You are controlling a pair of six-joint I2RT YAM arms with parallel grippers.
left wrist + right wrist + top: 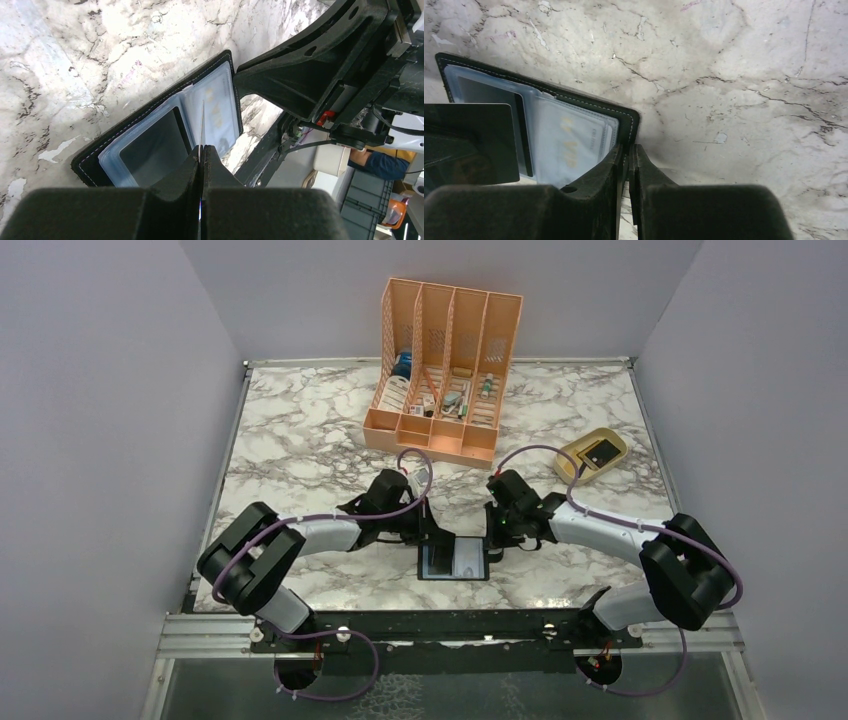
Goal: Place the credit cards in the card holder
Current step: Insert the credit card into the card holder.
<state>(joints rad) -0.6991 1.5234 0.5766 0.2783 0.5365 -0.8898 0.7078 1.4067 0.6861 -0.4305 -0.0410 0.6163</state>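
Observation:
The black card holder [455, 562] lies open on the marble near the front edge, its clear pockets [150, 145] facing up. My left gripper [201, 147] is shut on a thin credit card [202, 122] that stands edge-on over the fold between the pockets. In the right wrist view that card [471, 142] shows as a dark glossy rectangle above the holder's left half. My right gripper [628, 146] sits at the holder's right end, its jaws pinched on the stitched black cover edge [626, 120]. One pocket holds a pale card with yellowish marks [569, 145].
A beige oval dish [575, 465] at the right holds another dark card [603, 452]. The tall orange slotted organizer [445, 370] stands at the back middle. Both arms meet over the holder, close together.

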